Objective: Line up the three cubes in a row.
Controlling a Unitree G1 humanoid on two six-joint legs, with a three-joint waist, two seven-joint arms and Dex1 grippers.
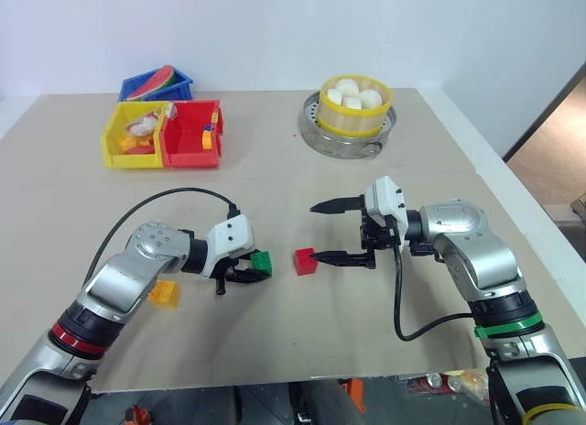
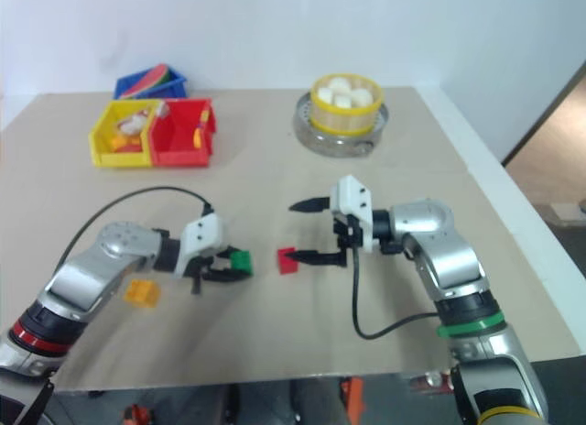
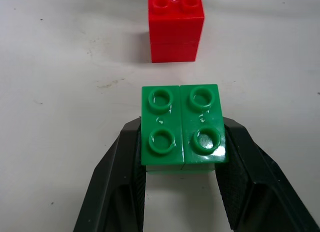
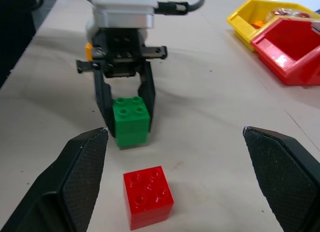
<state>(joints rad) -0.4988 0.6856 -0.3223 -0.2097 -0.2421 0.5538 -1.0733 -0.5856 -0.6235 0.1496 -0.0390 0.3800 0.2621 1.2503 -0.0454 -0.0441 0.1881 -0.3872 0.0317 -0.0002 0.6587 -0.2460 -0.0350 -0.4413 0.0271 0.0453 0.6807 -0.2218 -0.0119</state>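
Left wrist view shows the left pincer (image 3: 180,192) squeezing the green studded plastic block (image 3: 181,126) between its two black fingers, with the red studded plastic block (image 3: 176,26) on the table just past the fingertips. The right pincer (image 1: 331,231) is wide open with nothing in it, its lower finger by the red block. The yellow-orange plastic block (image 1: 165,294) lies behind the left pincer, beside its arm.

You see glossy, smooth plastic on the green cube (image 3: 181,124), its studs catching highlights, clamped between the left gripper's (image 3: 180,192) matt black fingers (image 3: 116,187) with finely textured pads. Just ahead of it, the red cube (image 3: 176,27) is the same shiny plastic. The table (image 3: 60,92) beneath looks matt and slightly scuffed. The right gripper's (image 4: 175,177) spread pads (image 4: 82,167) show a rough cross-hatched grain.
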